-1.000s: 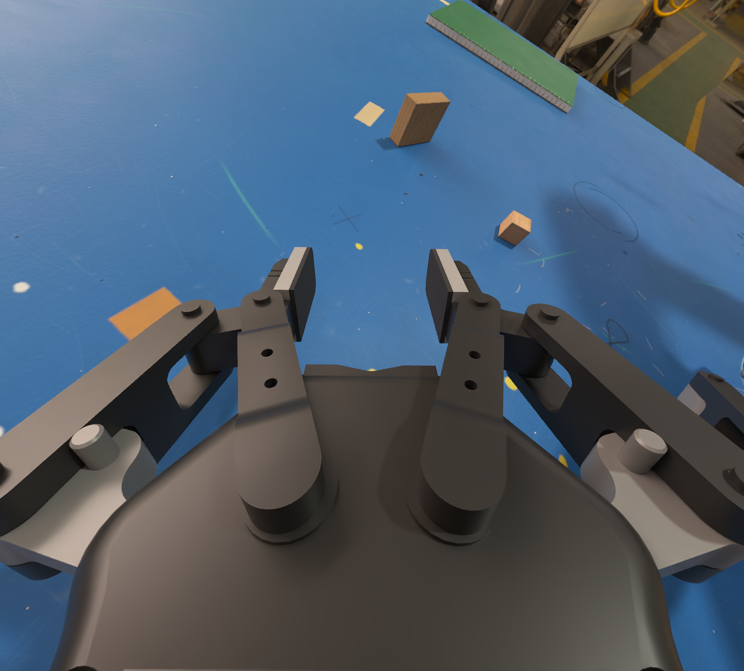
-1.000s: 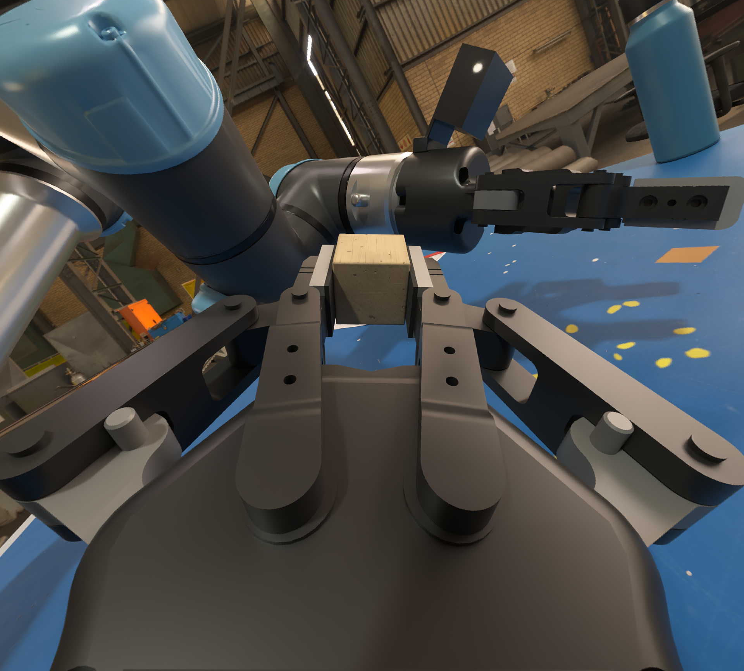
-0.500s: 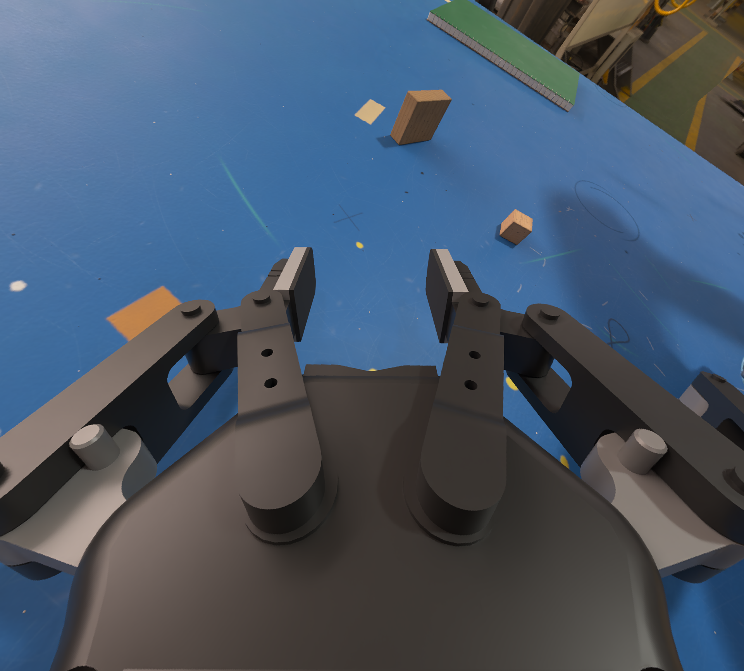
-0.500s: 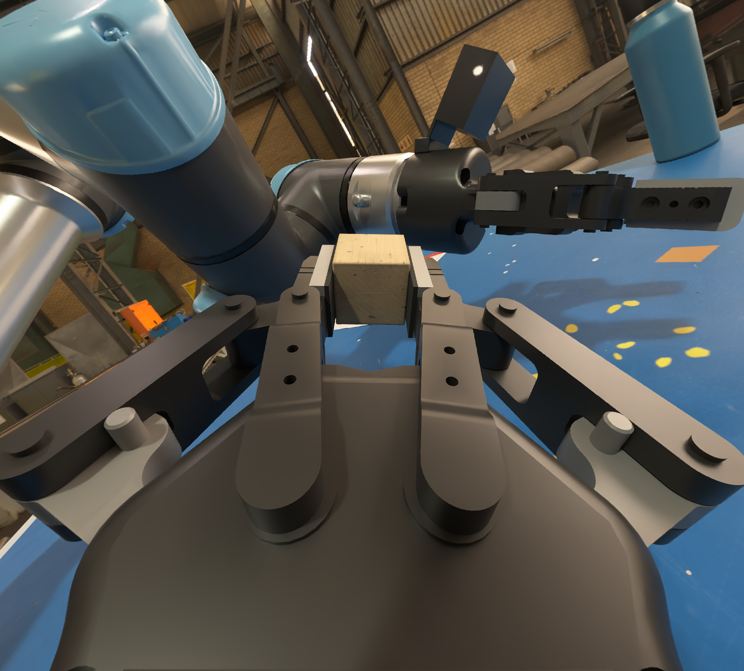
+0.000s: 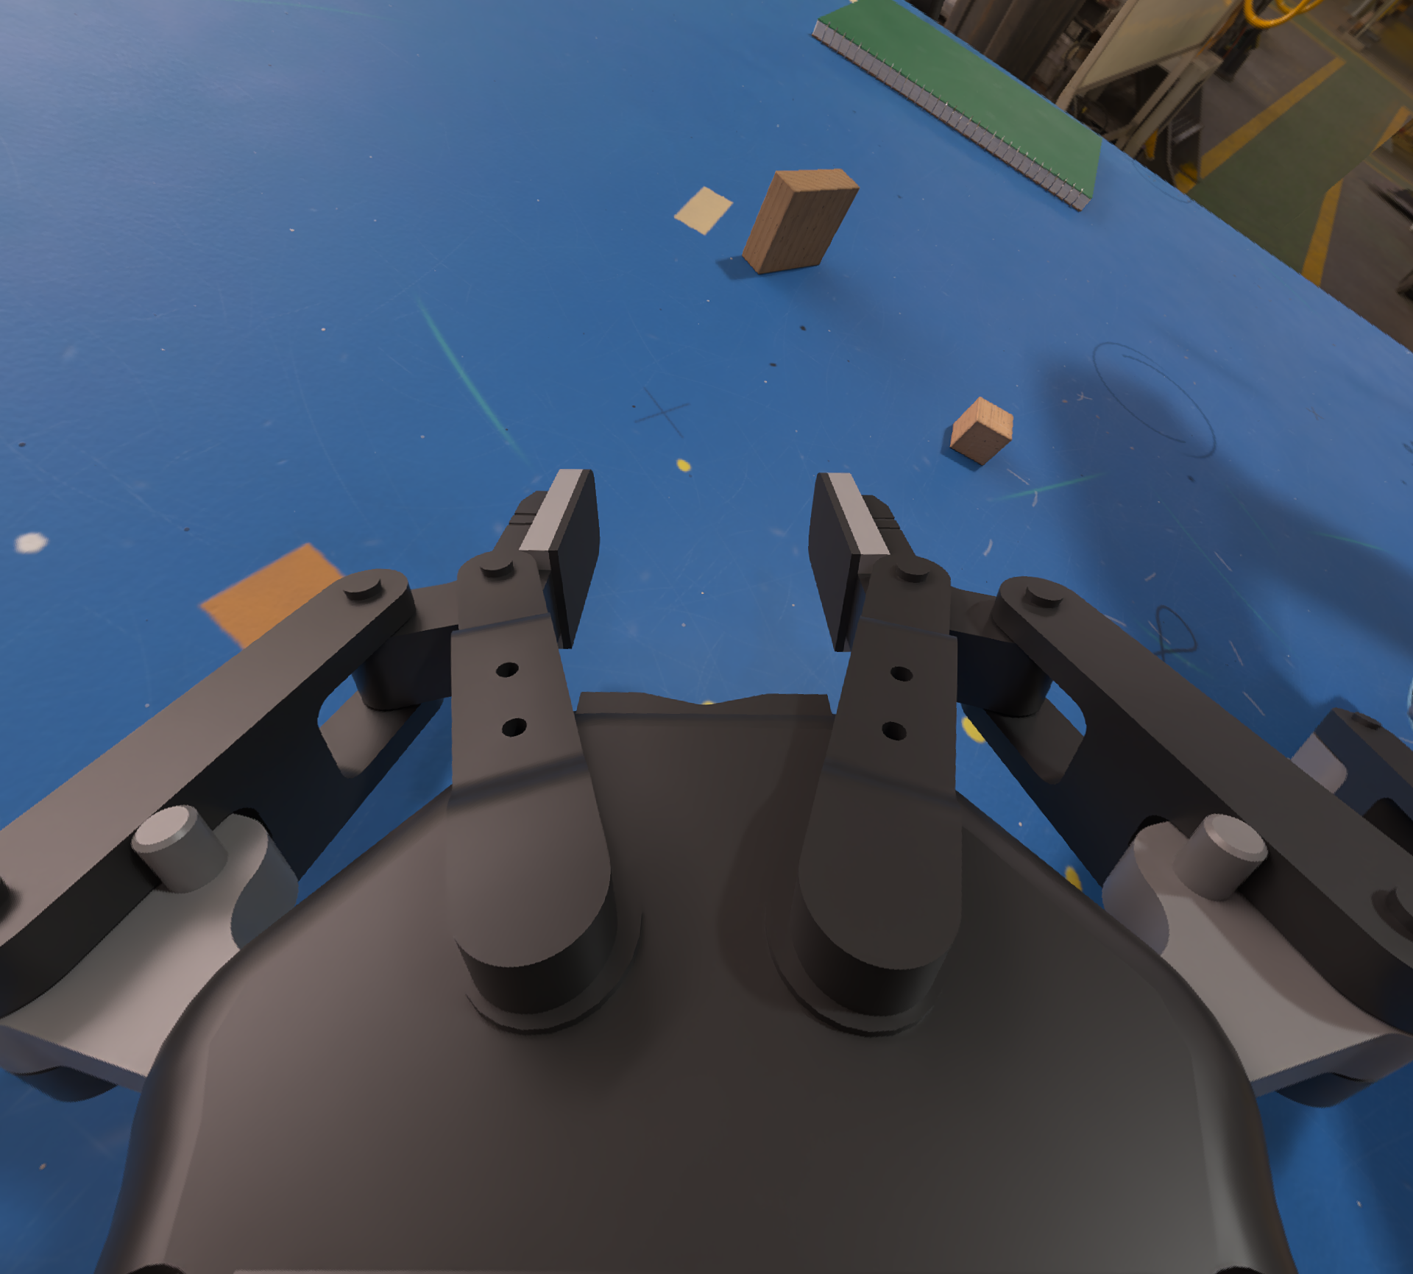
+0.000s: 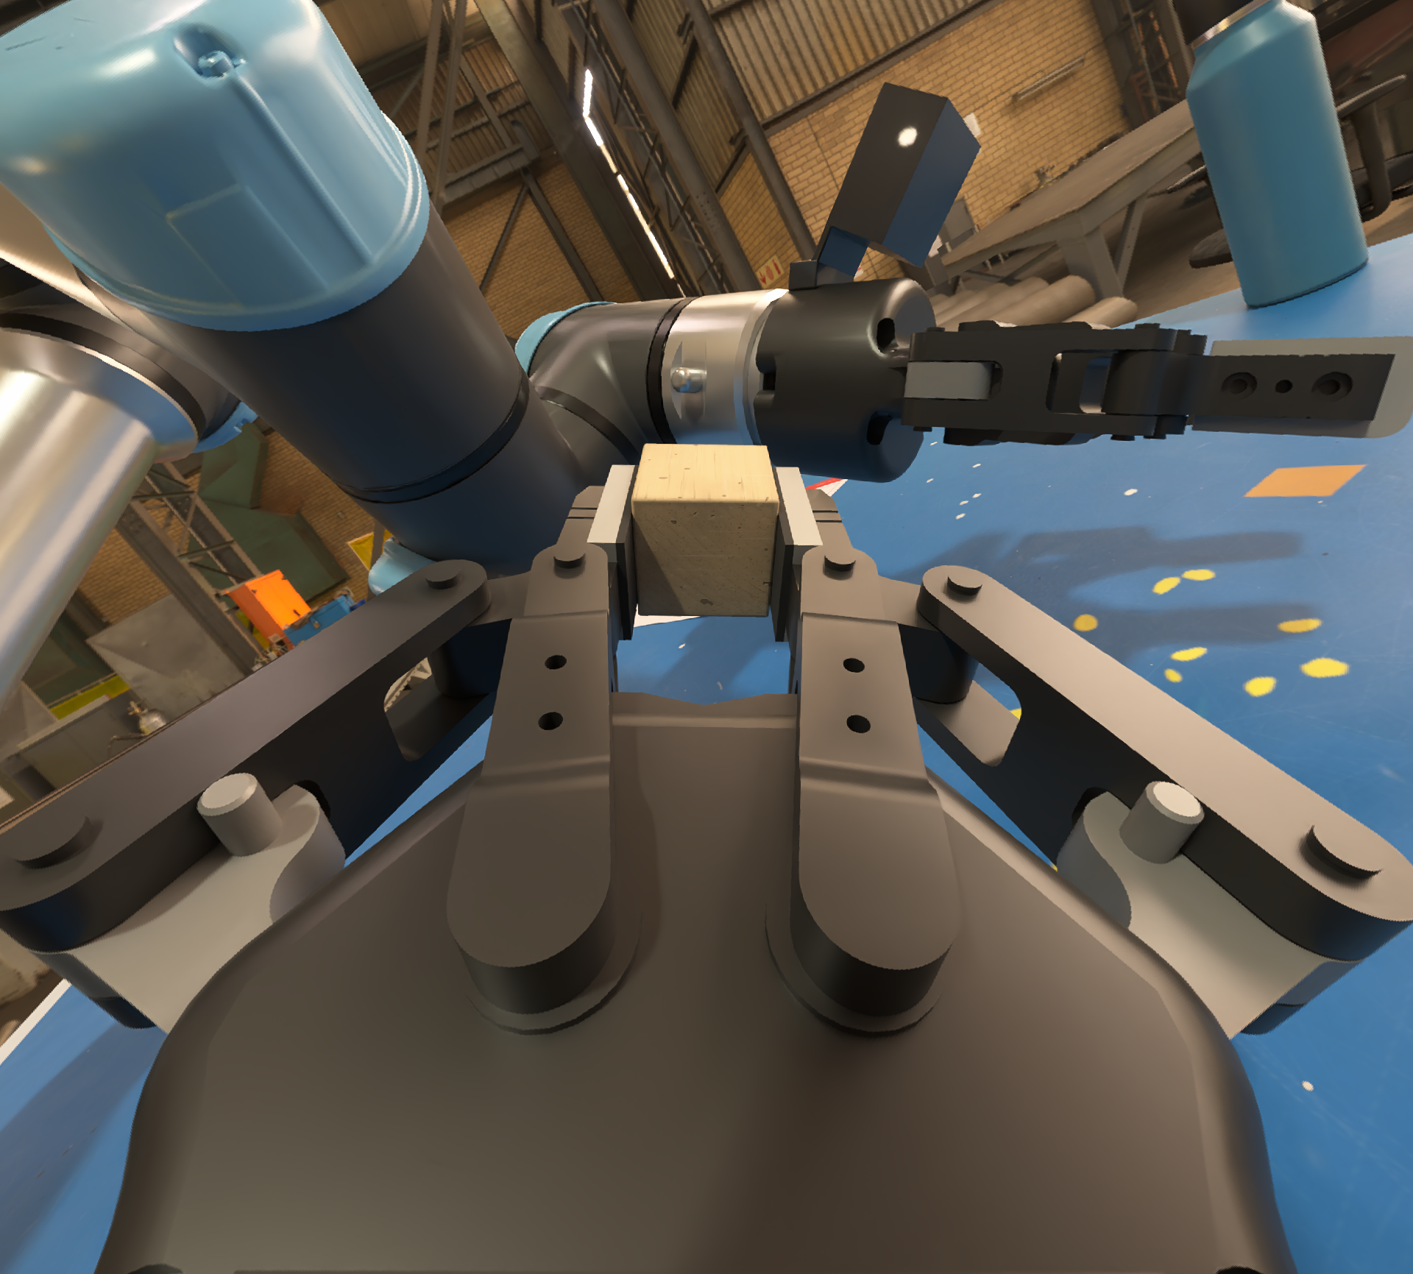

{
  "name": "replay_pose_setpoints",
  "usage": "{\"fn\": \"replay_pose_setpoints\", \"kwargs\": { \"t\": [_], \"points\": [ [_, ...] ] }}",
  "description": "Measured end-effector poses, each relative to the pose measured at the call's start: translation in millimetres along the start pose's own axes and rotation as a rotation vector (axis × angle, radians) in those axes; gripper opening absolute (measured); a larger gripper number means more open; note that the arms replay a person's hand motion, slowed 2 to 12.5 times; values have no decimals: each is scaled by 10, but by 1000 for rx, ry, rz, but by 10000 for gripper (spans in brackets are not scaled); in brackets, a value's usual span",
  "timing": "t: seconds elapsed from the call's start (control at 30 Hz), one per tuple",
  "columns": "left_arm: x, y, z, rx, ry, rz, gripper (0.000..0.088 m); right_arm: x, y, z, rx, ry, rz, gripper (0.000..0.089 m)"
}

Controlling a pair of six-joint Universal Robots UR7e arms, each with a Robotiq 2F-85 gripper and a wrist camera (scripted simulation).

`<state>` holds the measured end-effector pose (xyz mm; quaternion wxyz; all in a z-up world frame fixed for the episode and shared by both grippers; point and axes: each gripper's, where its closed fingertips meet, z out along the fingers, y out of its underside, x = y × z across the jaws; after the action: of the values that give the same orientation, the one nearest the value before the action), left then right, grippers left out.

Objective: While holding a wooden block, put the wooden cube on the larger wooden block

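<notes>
In the left wrist view, a small wooden cube [image 5: 982, 430] lies on the blue table [image 5: 306, 167], ahead and to the right of my left gripper [image 5: 703, 549], which is open and empty above the table. A larger brown wooden block [image 5: 799, 220] stands farther off, ahead. In the right wrist view, my right gripper [image 6: 703, 534] is shut on a pale wooden block [image 6: 703, 526] and holds it in the air. The left arm [image 6: 474, 381] and its gripper [image 6: 1292, 388] show side-on behind it.
A green board [image 5: 963, 90] lies at the table's far right edge. A blue bottle [image 6: 1277, 121] stands on the table in the right wrist view. Flat orange [image 5: 267, 591] and tan [image 5: 703, 210] patches and yellow spots mark the surface.
My left gripper has hardly moved; the blocks sit in about the same place in its view. The right gripper still holds the pale block, unmoved.
</notes>
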<state>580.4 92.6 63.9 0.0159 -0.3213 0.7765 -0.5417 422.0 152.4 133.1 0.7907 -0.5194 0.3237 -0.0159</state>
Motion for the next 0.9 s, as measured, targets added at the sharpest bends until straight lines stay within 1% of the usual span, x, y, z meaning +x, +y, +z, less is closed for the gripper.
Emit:
{"fn": "replay_pose_setpoints", "kwargs": {
  "t": [0.53,0.9],
  "points": [
    [1,-5,7,0,0,0,507,0,2,0,0,-1,1,280],
    [0,-3,13,-1,-1,-1,677,0,2,0,0,-1,2,280]
  ]
}}
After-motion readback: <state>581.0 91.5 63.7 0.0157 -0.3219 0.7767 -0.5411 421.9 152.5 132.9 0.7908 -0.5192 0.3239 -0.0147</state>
